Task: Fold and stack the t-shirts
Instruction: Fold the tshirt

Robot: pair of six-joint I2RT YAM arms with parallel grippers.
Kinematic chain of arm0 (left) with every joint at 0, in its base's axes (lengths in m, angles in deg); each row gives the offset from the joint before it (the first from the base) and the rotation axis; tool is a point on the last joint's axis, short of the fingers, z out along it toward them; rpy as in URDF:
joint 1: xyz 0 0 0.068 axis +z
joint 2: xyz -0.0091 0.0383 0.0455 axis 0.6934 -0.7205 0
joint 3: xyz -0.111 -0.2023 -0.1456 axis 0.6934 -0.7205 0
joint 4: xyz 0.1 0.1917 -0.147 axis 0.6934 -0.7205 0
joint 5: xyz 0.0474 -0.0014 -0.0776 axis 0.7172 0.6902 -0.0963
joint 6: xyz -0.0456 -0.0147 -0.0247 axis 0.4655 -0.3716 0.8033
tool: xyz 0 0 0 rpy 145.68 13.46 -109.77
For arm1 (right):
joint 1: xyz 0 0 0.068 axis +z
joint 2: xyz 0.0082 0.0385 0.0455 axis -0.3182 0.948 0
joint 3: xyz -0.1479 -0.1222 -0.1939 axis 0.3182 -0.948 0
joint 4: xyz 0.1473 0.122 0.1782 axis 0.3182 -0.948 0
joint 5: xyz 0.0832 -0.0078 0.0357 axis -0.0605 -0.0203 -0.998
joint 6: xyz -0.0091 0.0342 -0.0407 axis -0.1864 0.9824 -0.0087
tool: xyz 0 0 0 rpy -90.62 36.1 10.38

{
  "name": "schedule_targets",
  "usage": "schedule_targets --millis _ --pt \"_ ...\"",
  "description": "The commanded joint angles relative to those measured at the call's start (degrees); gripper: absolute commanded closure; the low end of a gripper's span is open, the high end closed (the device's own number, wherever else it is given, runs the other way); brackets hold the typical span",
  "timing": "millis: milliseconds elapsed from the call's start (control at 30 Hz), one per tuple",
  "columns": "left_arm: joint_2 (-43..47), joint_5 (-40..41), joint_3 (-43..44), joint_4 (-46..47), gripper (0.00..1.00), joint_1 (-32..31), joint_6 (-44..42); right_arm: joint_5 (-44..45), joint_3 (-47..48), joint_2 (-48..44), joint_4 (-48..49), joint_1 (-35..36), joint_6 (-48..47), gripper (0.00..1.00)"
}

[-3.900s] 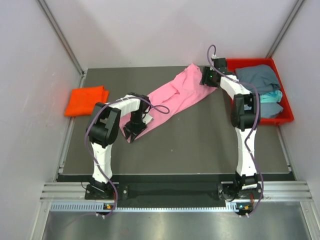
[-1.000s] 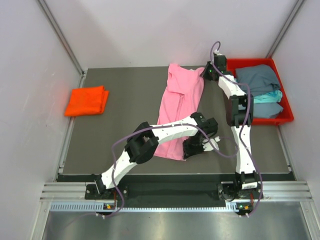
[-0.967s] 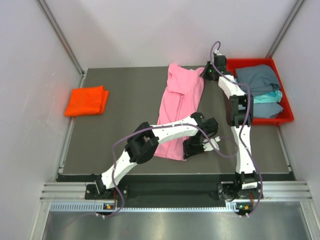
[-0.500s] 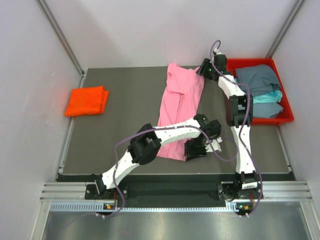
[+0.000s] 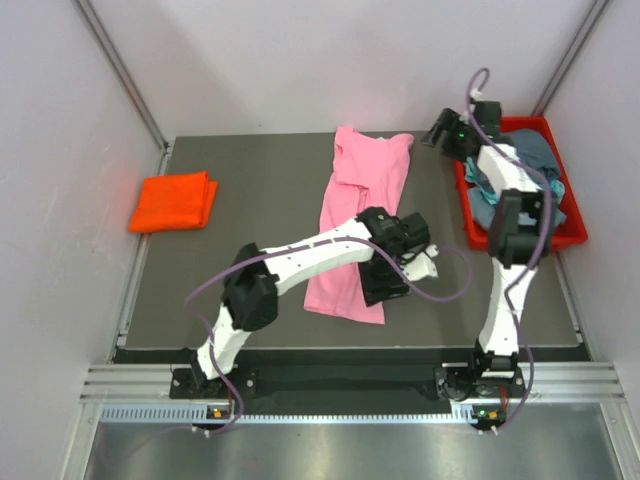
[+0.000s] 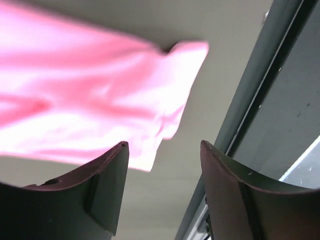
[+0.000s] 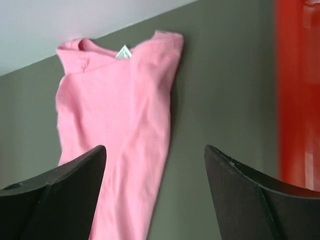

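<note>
No text, label or number can be read on anything here.

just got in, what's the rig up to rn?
Shirt folding. The pink t-shirt lies stretched lengthwise on the table, not yet folded, and neither claw holds it. The left claw hangs open over its near end. The right claw is open up by the far corner of the red tray, which holds a grey-blue shirt. A folded orange shirt sits off to the left.
</note>
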Motion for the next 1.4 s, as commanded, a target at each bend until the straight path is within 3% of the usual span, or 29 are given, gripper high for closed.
schedule_targets --millis 0,167,300,400,567,800,1100,1367 --pt "9.6 0.6 -5.0 2.4 0.36 4.5 3.3 -4.6 -10.7 -15.9 -1.4 -4.1 2.7 0.22" --pt "14.7 -1.5 -11.0 5.5 0.35 16.2 10.8 -16.7 -36.2 -31.2 0.4 -3.6 8.9 0.28" --pt "14.3 -9.6 -13.3 7.9 0.37 26.8 15.3 -20.5 -58.1 -39.8 4.0 0.2 11.9 0.3" --pt "15.0 -18.7 -16.5 12.3 0.38 33.6 19.9 -20.4 -66.3 -46.2 3.9 5.0 12.0 0.31" --pt "15.3 -26.5 -22.3 13.9 0.37 37.5 25.6 -19.8 -71.6 -52.8 -1.7 7.9 9.1 0.31" --pt "14.4 -37.5 -36.0 19.0 0.37 43.2 30.8 -22.3 -82.7 -52.7 3.3 9.1 13.2 0.34" --pt "13.9 -40.3 -47.0 32.7 0.38 44.2 39.6 -22.8 -83.9 -47.7 8.4 15.5 16.2 0.36" --pt "12.6 -41.1 -50.5 36.5 0.39 44.2 41.1 -21.7 -80.8 -41.3 13.2 21.3 18.7 0.38"
